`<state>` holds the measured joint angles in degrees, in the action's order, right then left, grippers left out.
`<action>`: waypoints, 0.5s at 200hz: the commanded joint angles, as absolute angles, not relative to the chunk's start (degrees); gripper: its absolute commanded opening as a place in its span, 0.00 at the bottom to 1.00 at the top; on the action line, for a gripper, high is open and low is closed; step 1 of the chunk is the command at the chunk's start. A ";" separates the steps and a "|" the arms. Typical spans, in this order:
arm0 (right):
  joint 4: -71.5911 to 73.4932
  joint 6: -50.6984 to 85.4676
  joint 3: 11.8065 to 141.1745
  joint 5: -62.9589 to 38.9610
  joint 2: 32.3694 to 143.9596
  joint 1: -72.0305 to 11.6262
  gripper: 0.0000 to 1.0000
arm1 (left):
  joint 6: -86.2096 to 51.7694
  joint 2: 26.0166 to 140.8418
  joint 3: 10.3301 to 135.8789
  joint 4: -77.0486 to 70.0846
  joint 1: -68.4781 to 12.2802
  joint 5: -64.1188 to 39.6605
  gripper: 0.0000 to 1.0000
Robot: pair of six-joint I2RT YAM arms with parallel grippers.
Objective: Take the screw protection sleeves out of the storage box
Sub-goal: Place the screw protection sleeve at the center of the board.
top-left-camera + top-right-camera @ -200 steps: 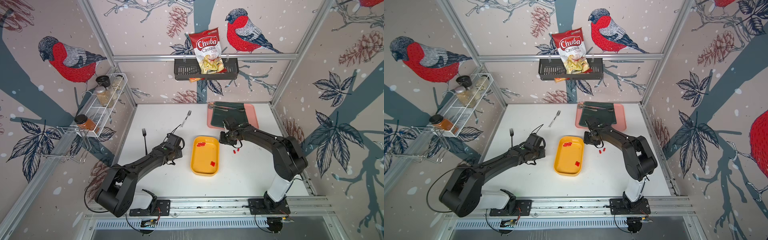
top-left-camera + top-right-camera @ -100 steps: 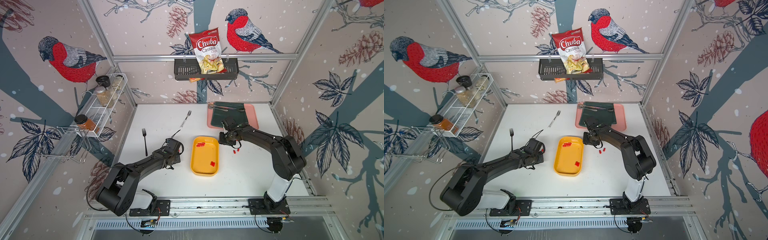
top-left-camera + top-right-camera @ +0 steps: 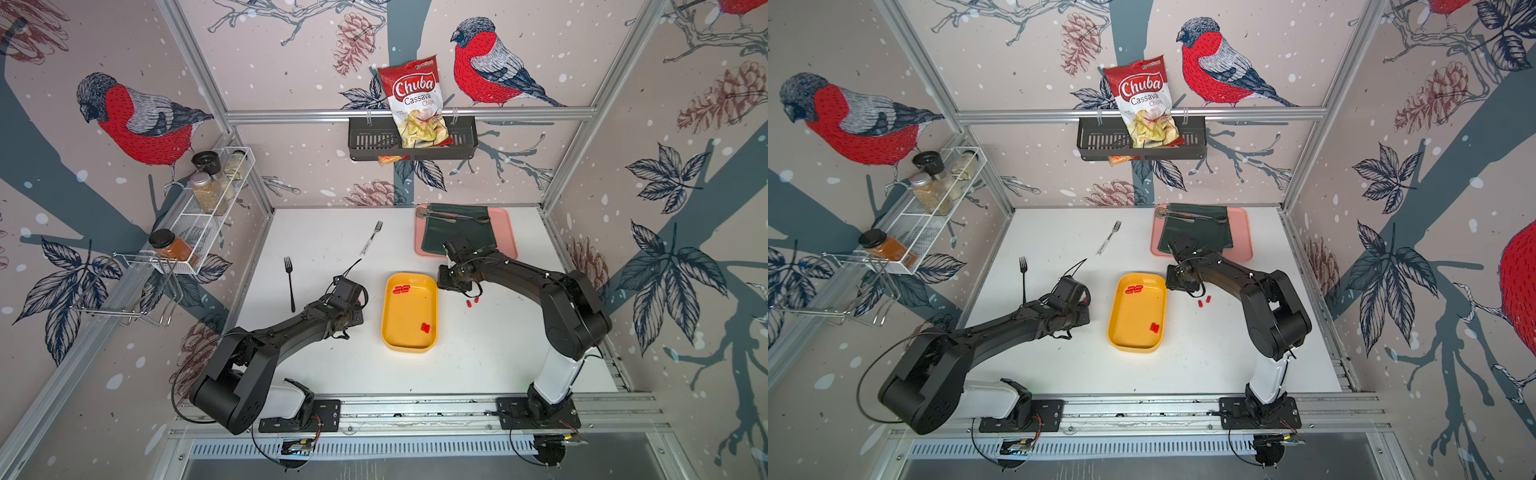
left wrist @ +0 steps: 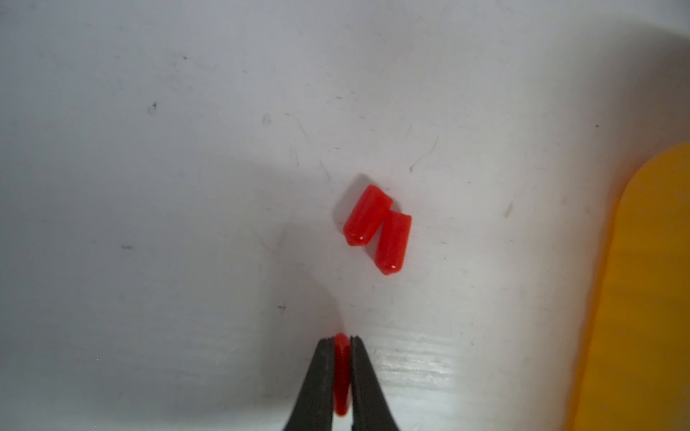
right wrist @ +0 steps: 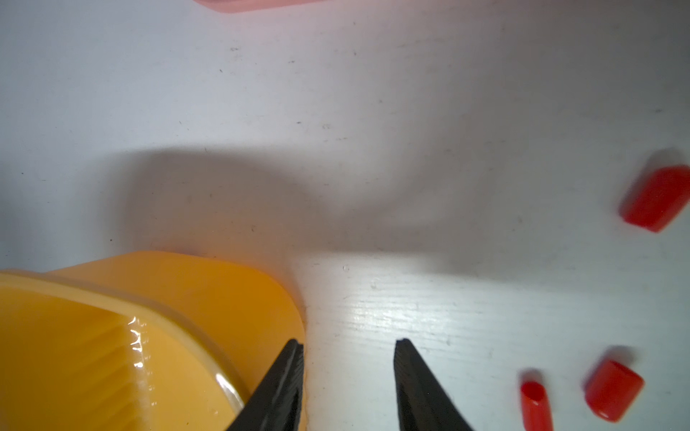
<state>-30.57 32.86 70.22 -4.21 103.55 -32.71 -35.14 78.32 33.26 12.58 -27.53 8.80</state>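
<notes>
The yellow storage box [image 3: 409, 316] on the desk [image 3: 478, 357] holds two small groups of screw protection sleeves [image 3: 402, 289], one at its far end and one toward its near end. They are tiny glossy red caps, tapered at one end. Only the left wrist view shows the left pincer [image 4: 341, 339] clenched on one sleeve, with two more touching on the desk beside the box. The right wrist view shows the right pincer [image 5: 349, 347] released, one tip at the box's corner and three sleeves lying near.
</notes>
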 commanded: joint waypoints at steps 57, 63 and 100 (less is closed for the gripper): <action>-31.64 31.74 70.38 -3.30 103.71 -32.92 0.46 | -34.46 77.01 33.37 12.72 -27.69 8.09 0.20; -31.70 31.77 70.41 -3.34 103.71 -32.94 0.46 | -34.53 76.82 33.46 12.94 -27.65 8.17 0.20; -31.99 31.55 70.76 -2.91 103.62 -32.79 0.46 | -35.15 73.81 33.90 14.20 -27.64 8.20 0.24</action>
